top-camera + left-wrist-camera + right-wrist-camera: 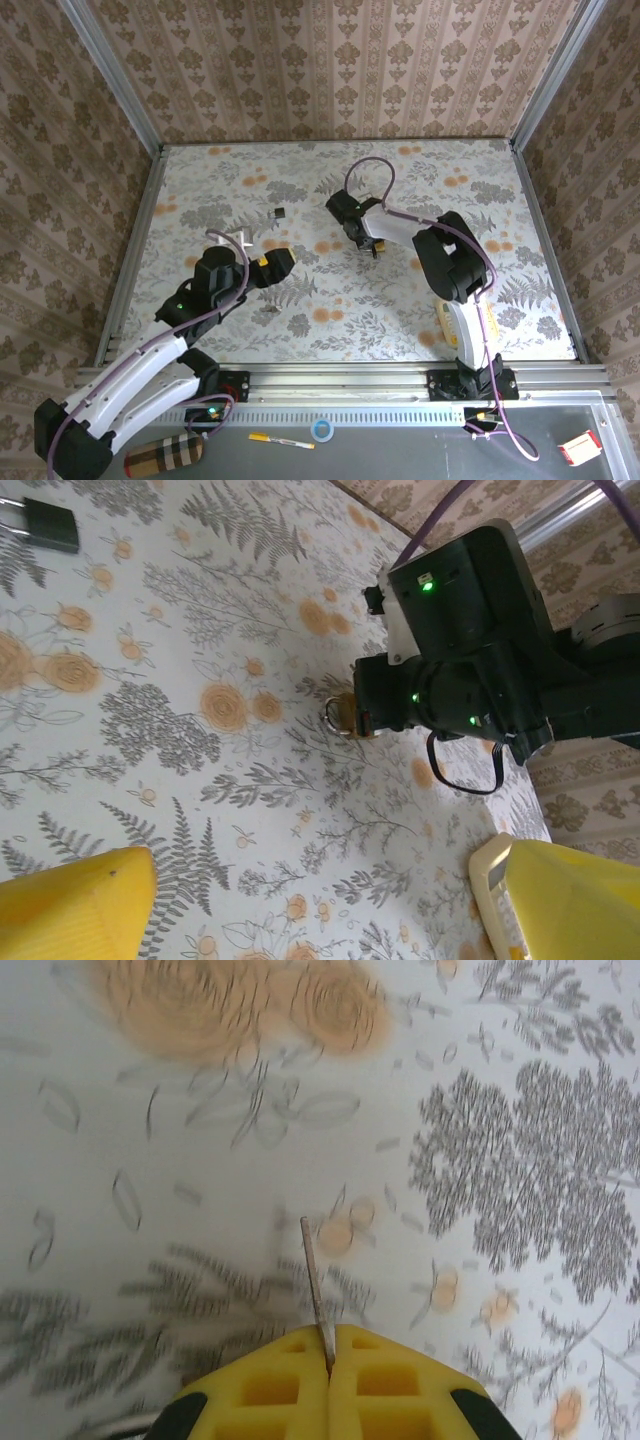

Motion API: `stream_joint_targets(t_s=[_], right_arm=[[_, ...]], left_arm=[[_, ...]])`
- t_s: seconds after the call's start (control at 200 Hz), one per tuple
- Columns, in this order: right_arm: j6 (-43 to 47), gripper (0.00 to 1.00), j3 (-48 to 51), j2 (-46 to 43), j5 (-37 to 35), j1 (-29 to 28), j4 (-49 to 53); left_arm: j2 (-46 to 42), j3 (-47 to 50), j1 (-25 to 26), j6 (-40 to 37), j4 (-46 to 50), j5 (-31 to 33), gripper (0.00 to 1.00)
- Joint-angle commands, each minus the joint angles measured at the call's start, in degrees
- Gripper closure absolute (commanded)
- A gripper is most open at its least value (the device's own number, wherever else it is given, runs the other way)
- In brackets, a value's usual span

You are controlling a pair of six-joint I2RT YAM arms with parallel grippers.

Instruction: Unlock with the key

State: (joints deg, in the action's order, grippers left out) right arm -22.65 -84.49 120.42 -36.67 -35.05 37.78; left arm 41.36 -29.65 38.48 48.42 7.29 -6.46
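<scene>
The padlock [281, 212] lies alone on the flowered cloth, a tiny black squarish body with a metal shackle, seen again in the left wrist view's top left corner [50, 525]. My left gripper [275, 265] hovers in front of it, wide open and empty [315, 848]. Further right, my right gripper [368, 248] is low over the cloth. The key is at its tips, with a silver ring beside it. In the right wrist view the yellow fingers [400, 1380] are shut [330, 1332] on the key, its thin silver blade sticking out. The key's head is hidden.
Metal rails [135, 250] and wallpapered walls [330, 60] close in the table on three sides. The near ledge holds a plaid case [165, 452], a pen [280, 440], a tape roll [321, 430] and a red-white box [580, 447]. A black cable loop [465, 770] hangs under the right gripper.
</scene>
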Motion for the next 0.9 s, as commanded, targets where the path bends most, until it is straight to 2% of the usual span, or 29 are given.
stream_joint_targets(t_s=[0.0, 0.365, 0.55, 0.695, 0.78, 0.895], right_arm=[[-7.2, 1.0, 4.15, -3.68, -1.31, -2.68, 4.38], [-21.11, 1.0, 16.38, -13.19, 1.84, -10.09, 6.81], [-20.23, 1.0, 17.33, -20.34, 0.4, -9.48, 8.45], [-17.39, 1.0, 20.74, -26.63, 5.55, -6.36, 5.4], [-15.69, 1.0, 24.83, -30.13, 10.01, -3.45, 1.88], [-14.4, 1.0, 29.9, -36.77, 12.14, -0.58, -0.13]], left_arm=[[0.94, 0.71, 2.68, 1.68, -2.16, 1.58, 0.09], [10.77, 3.63, 12.35, 11.58, -9.93, 5.69, 0.1], [17.64, 3.95, 15.19, 16.32, -14.92, 5.81, 0.1], [25.14, 0.83, 16.01, 18.22, -18.69, 3.19, 0.12], [30.63, -6.16, 16.01, 14.15, -12.7, 1.54, 0.16], [38.27, -15.86, 16.4, 7.65, -3.79, 0.16, 0.26]])
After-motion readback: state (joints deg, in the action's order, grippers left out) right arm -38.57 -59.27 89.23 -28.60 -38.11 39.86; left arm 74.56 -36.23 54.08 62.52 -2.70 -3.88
